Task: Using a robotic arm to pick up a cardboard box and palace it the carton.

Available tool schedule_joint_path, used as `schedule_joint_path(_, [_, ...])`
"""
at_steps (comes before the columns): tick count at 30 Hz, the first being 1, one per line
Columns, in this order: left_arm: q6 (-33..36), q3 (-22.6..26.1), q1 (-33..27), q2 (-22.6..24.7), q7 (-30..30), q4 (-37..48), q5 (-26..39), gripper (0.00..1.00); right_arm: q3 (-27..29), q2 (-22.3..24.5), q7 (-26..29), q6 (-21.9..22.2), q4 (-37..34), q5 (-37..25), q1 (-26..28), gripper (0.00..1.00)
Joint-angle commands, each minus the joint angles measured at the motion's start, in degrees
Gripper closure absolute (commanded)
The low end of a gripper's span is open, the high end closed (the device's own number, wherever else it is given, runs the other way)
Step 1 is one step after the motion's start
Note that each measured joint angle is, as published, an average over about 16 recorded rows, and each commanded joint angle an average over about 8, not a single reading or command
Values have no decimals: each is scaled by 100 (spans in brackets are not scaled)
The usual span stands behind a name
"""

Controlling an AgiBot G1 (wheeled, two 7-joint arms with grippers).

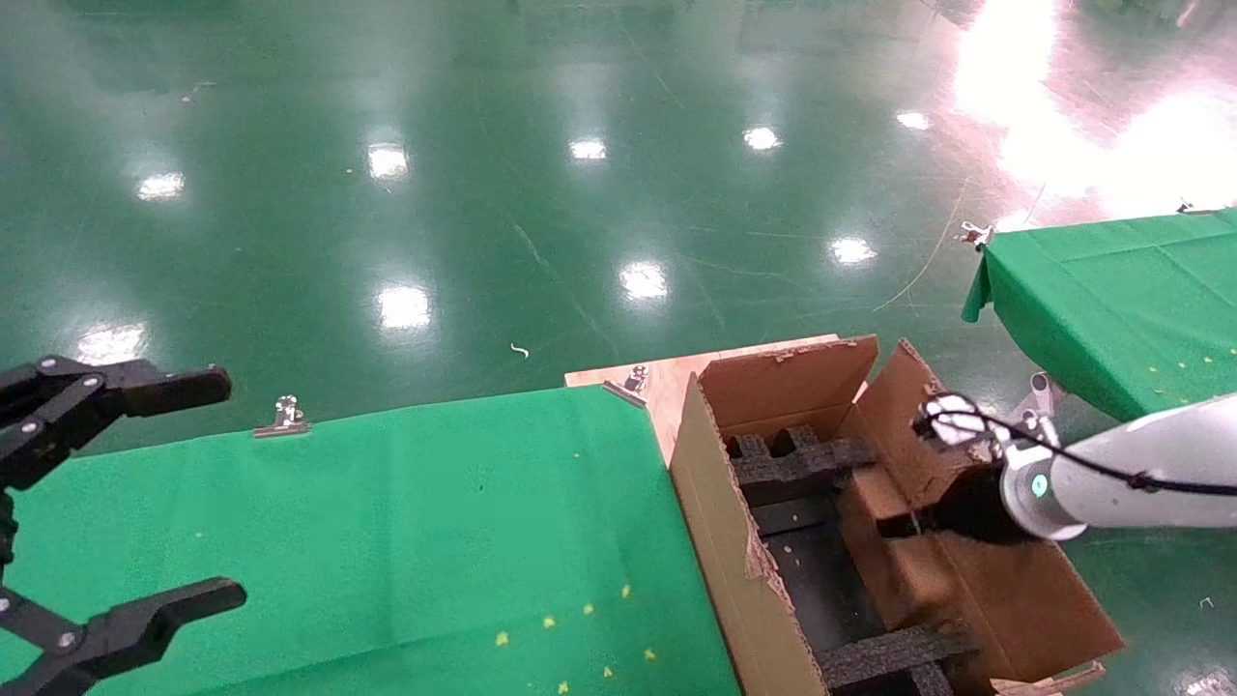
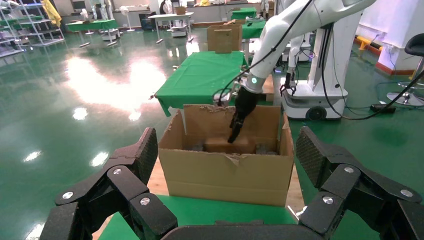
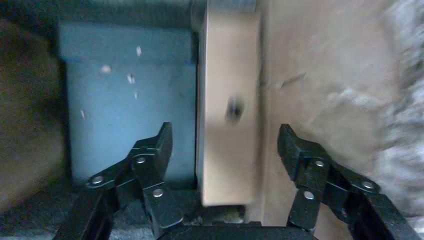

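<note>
Cardboard box (image 3: 227,120) is already down inside the carton (image 1: 720,541), standing on edge against the right-hand wall, with the dark floor of the carton beside it. Small round hole on its face shows in the right wrist view. In the head view I read it as the brown slab (image 1: 894,570) along the carton's right side, under the arm.

Right gripper (image 3: 225,150) is inside the carton, straddling the box: fingers (image 3: 150,155) spread, a gap on each side, nothing pinched. So I'd call it released, placement basically done. What's left, by my read: lift the robotic arm (image 1: 1121,474) straight up and out without dragging the box. Can't tell if the box is fully seated or only leaning on the wall.

In the way: black foam inserts (image 1: 797,464) at the far end and another set (image 1: 889,657) at the near end, so the slot is tight. Tall ragged flaps (image 1: 788,382) stand around the opening, and the black cable (image 1: 1073,454) running along the wrist passes close to the right flap; snag risk on the way out.

Left gripper (image 1: 126,503) is parked over the table (image 1: 416,522) with the green cloth, well apart from the carton, jaws wide open, holding nothing. Metal clips (image 1: 285,416) pin the cloth edge. A second green table (image 1: 1121,300) sits far right, off the working path.
</note>
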Motion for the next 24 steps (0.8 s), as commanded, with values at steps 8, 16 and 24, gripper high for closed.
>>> schedule_joint_path(8, [0, 1, 0, 0, 0, 0, 0, 0, 353, 353, 34, -101, 681, -74, 830, 0])
schedule_joint_path(16, [0, 1, 0, 0, 1, 0, -1, 0, 880, 677, -398, -570, 1645, 595, 1712, 0])
schedule_joint_path(24, [-2, 1, 0, -1, 1, 1, -1, 0, 1368, 870, -928, -1173, 1851, 1794, 2170, 0])
